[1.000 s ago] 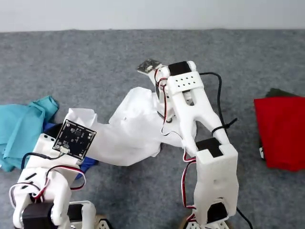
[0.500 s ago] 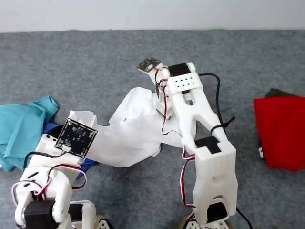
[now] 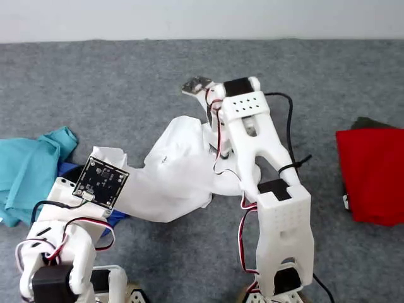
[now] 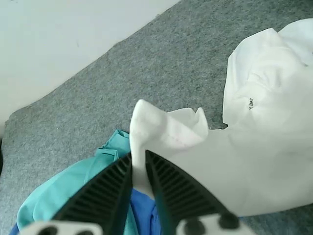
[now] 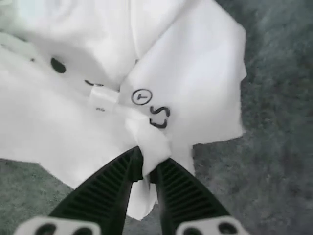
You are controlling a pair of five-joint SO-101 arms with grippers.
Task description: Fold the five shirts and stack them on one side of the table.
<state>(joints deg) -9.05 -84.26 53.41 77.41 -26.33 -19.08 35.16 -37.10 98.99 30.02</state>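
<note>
Shows white shirt (image 3: 170, 173) crumpled mid-table, beside teal shirt (image 3: 28, 164). Pinched at one edge by left gripper (image 4: 139, 171) and near the label by right gripper (image 5: 146, 164), both clamped on cloth. Vs 1 s ago: hardly moved by right arm. Prob. spreading flat; no fold yet.

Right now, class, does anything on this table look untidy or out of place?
The white shirt lies bunched and creased, pinched by the left claw and right claw, not flat. A teal shirt sits crumpled at the far left.
</note>
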